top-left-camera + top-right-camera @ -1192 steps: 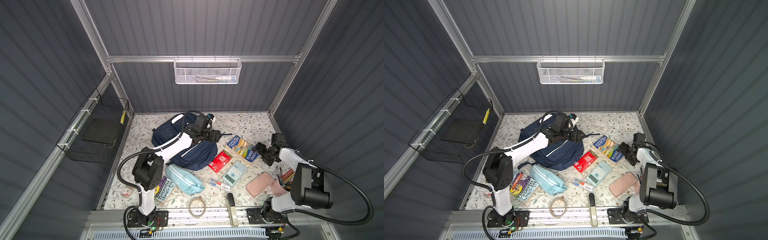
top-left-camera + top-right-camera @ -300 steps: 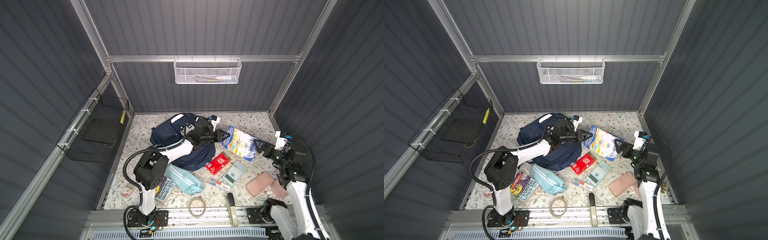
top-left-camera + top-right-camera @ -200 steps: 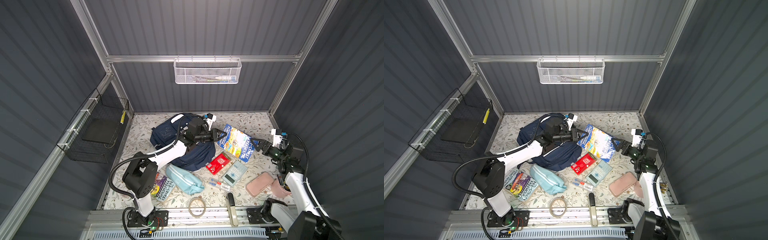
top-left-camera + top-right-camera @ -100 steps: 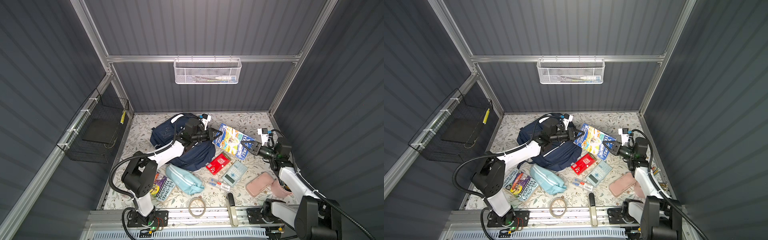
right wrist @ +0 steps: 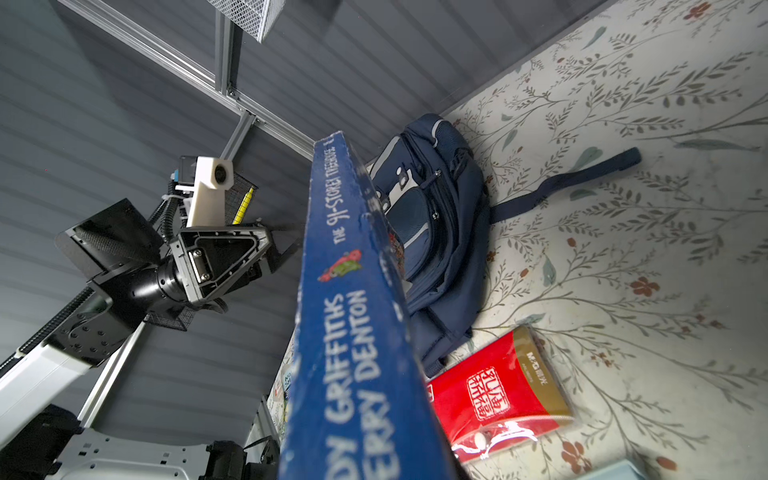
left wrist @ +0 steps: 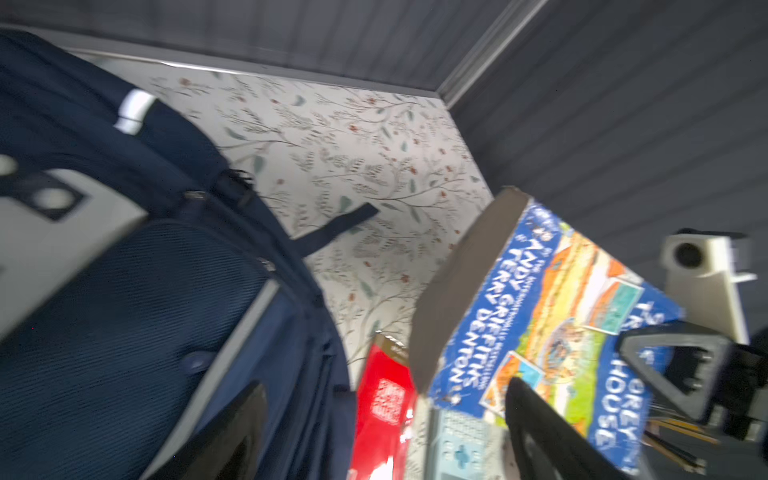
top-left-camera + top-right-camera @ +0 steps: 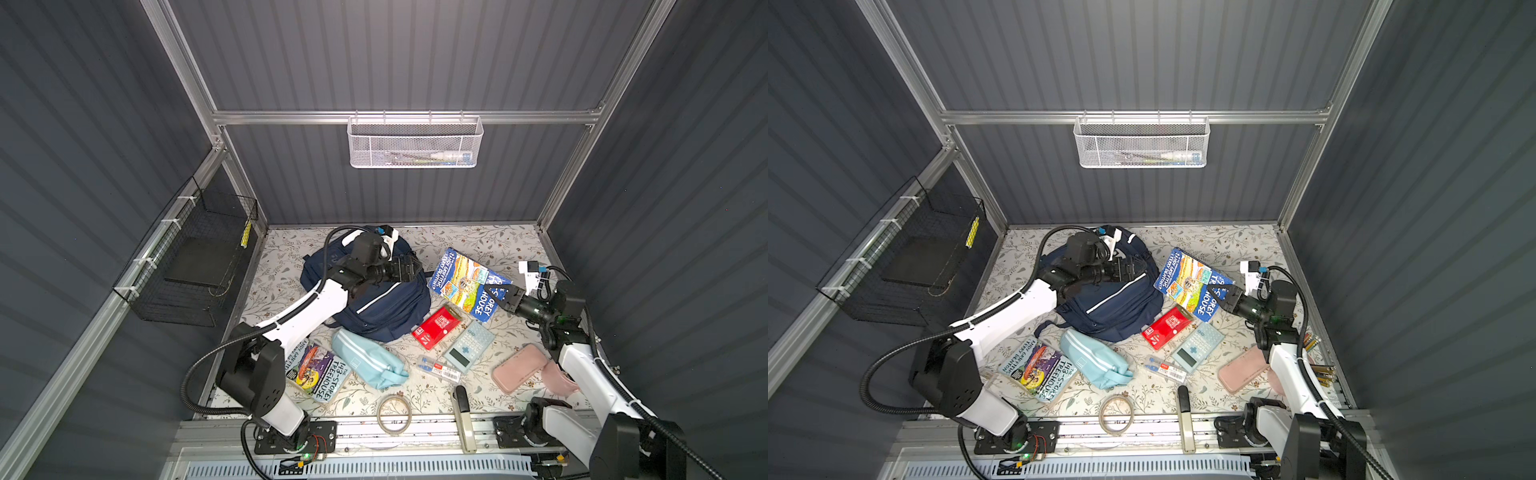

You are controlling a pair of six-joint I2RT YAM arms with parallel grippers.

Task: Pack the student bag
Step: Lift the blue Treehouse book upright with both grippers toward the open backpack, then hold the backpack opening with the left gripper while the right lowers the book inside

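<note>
The student bag [image 7: 386,305] [image 7: 1115,305], navy with white stripes, lies at the back left of the floral mat. My left gripper [image 7: 409,268] [image 7: 1129,269] hovers open over its top, holding nothing. In the left wrist view, the wide-apart fingers [image 6: 536,419] flank empty air beside the bag [image 6: 104,316]. My right gripper [image 7: 496,293] [image 7: 1224,297] is shut on the near corner of a blue storybook [image 7: 463,280] [image 7: 1190,280]. It holds the book tilted above the mat, right of the bag. The book's spine [image 5: 353,332] fills the right wrist view, with the bag [image 5: 436,232] behind.
On the mat lie a red pack [image 7: 436,326], a calculator [image 7: 469,347], a pen pack [image 7: 440,370], a pink pencil case [image 7: 519,368], a light blue pouch [image 7: 368,359], a second book [image 7: 318,372] and a tape roll [image 7: 394,413]. A wire basket [image 7: 195,257] hangs on the left wall.
My right gripper has closed on the book's corner. My left gripper has opened, let go of the book's other end and drawn back over the bag.
</note>
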